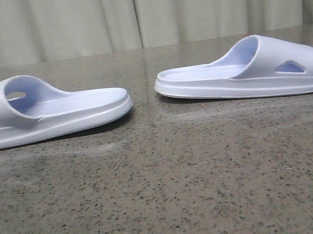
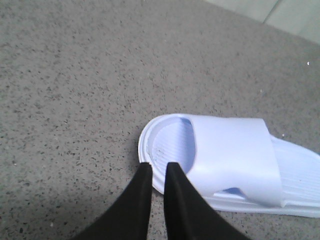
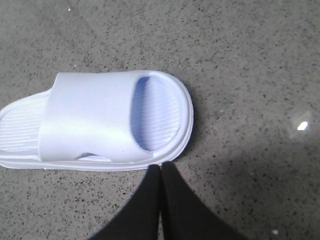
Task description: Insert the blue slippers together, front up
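Two very pale blue slippers lie sole-down on the speckled table, apart from each other. In the front view the left slipper [image 1: 47, 117] has its strap at the left and the right slipper [image 1: 254, 72] has its strap at the right, so their heel ends face each other across a gap. No gripper shows in the front view. In the left wrist view my left gripper [image 2: 158, 167] hovers over the toe rim of a slipper [image 2: 230, 155]; its fingers are almost together with a narrow gap and hold nothing. My right gripper [image 3: 161, 167] is shut and empty beside the other slipper's [image 3: 90, 120] toe edge.
The dark speckled stone table [image 1: 165, 179] stretches in front of and between the slippers. A pale pleated curtain [image 1: 132, 16] hangs behind the table's far edge. The outer ends of both slippers run out of the front view.
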Motion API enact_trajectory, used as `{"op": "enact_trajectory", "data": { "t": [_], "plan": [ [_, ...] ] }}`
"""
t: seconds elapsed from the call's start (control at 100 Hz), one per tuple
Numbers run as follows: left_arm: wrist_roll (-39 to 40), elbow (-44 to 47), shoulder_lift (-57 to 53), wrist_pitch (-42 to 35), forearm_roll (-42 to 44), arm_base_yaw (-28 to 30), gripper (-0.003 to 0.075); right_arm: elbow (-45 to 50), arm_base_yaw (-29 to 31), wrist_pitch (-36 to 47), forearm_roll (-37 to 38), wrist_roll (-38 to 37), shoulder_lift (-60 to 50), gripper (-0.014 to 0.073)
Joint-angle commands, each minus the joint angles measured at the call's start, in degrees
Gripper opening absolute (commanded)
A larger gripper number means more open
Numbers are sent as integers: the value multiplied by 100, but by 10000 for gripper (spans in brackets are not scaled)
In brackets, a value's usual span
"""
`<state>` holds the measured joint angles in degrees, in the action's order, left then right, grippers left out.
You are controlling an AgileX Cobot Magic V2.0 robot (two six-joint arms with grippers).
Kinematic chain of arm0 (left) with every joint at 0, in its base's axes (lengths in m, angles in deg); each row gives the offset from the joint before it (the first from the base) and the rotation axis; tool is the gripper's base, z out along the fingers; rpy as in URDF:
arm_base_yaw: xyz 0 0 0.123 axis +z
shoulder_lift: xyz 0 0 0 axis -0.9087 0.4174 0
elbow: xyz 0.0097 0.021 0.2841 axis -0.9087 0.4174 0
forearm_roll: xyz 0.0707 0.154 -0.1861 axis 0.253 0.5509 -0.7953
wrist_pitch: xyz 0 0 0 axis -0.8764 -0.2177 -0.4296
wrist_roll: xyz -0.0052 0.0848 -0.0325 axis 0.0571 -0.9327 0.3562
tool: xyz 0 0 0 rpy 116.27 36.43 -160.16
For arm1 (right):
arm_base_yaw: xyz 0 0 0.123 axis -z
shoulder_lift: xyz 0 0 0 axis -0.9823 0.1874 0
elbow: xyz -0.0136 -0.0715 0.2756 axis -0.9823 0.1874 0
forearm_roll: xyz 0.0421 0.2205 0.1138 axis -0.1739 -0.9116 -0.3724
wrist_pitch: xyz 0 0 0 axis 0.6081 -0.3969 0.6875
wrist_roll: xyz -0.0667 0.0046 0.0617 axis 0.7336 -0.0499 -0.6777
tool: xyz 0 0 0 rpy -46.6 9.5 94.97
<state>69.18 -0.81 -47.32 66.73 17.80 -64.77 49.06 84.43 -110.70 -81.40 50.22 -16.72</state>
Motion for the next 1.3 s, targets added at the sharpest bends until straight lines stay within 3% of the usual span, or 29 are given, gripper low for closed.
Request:
{"op": "enact_trajectory", "data": {
  "t": [0.0, 0.19, 0.27, 0.67, 0.89, 1.12, 1.29],
  "plan": [
    [-477, -317, 285, -97, -545, -11, 70, -364, 29, 17, -33, 293, 123, -32],
    [-1614, -326, 687, -70, -2032, -11, 355, -517, 29, -15, -33, 353, 282, 258],
    [-1710, -326, 851, -58, -2276, -11, 424, -553, 37, 39, -33, 366, 380, 327],
    [-1721, -326, 1079, -104, -2339, -11, 425, -1227, 229, 57, -140, 829, 1801, 330],
    [-1745, -326, 1079, -113, -2339, -11, 425, -1605, 844, -691, -1642, 1939, 2557, 330],
    [-1806, -326, 1249, -125, -2339, -11, 425, -1640, 1390, -1453, -2470, 2702, 3062, 330],
    [-1856, -326, 1382, -162, -2354, -11, 425, -1640, 1432, -1805, -2853, 3083, 3316, 330]
  ]
}}
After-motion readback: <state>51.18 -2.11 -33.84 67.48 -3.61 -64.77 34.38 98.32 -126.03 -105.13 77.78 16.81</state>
